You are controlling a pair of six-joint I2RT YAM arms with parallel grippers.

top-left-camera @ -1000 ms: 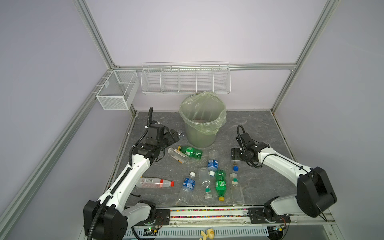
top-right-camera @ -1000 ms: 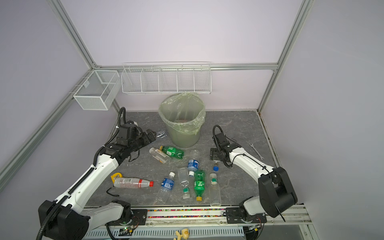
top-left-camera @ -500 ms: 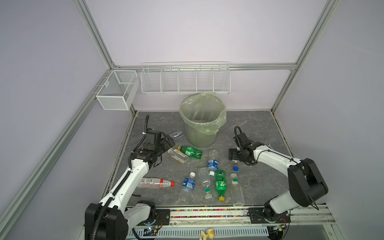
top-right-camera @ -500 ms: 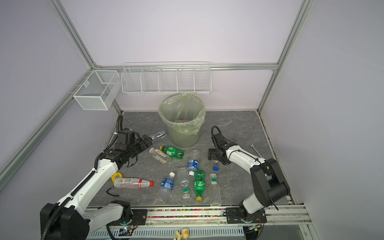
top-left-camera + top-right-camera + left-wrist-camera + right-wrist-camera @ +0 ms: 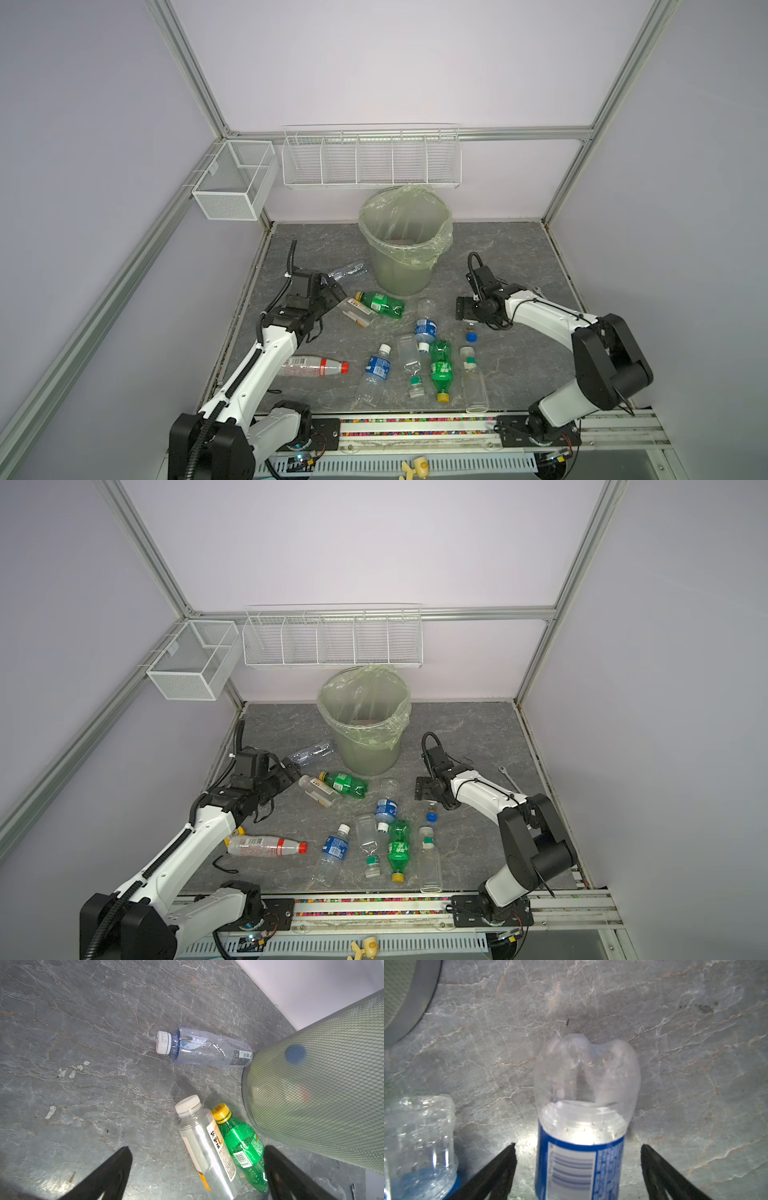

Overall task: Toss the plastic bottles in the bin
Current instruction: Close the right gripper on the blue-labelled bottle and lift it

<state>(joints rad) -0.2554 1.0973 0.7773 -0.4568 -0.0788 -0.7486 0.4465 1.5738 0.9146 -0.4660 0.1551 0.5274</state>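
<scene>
A: What might go wrong?
B: The right gripper (image 5: 465, 311) has its fingers spread, empty, either side of the clear plastic bottle with a blue label (image 5: 579, 1105), which lies right of centre in a top view. It looks smooth and round, so it could squirt out when squeezed.
A: Its axis?
B: Down the frame: blue cap (image 5: 471, 336) nearest the bottom edge, base upward. The left gripper (image 5: 197, 1148) is spread too.
</scene>
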